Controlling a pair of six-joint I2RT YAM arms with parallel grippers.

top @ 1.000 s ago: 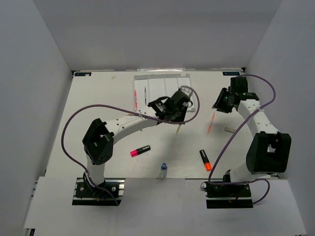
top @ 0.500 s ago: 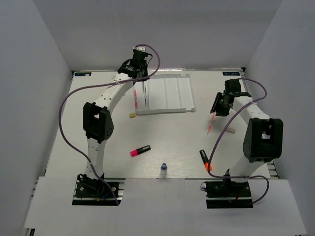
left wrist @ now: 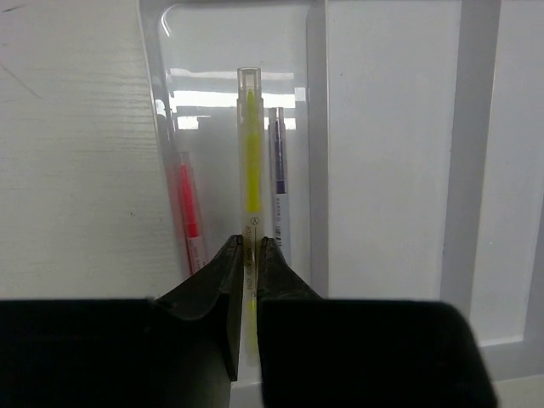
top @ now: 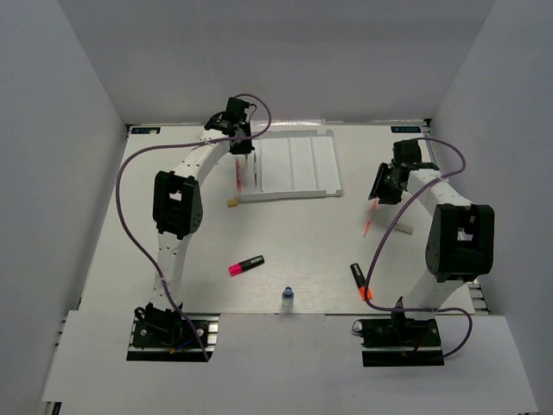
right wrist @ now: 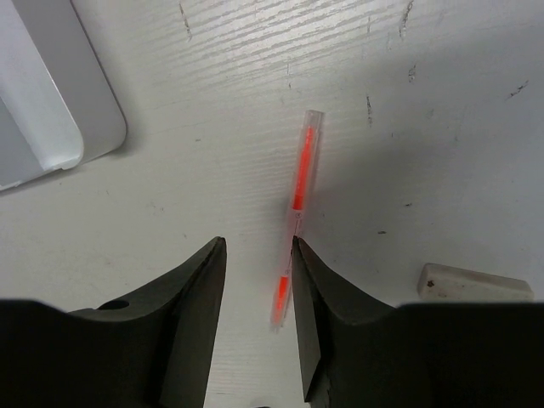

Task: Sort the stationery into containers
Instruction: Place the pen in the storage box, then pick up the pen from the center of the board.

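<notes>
The step in hand is the placing of a pen in the tray (top: 298,164). The left gripper (left wrist: 248,246) is over the leftmost compartment of the tray. Its jaws are almost together and clamp the middle of a yellow pen (left wrist: 252,170). This pen points along the compartment, between a pink pen (left wrist: 189,212) and a grey pen (left wrist: 278,178) that lie there already. I cannot tell if it touches the floor of the tray. I judge that the next move is to open the jaws a little and lift straight up, so the neighbours are not disturbed.

Right of the tray, the right gripper (right wrist: 257,255) hangs over an orange pen (right wrist: 297,187) on the table. Its jaws are moderately open and hold nothing. The pen's near end sits close to the right finger, so the gripper probably needs to centre itself before it closes. A beige eraser (right wrist: 476,285) lies further right of the tray.
</notes>
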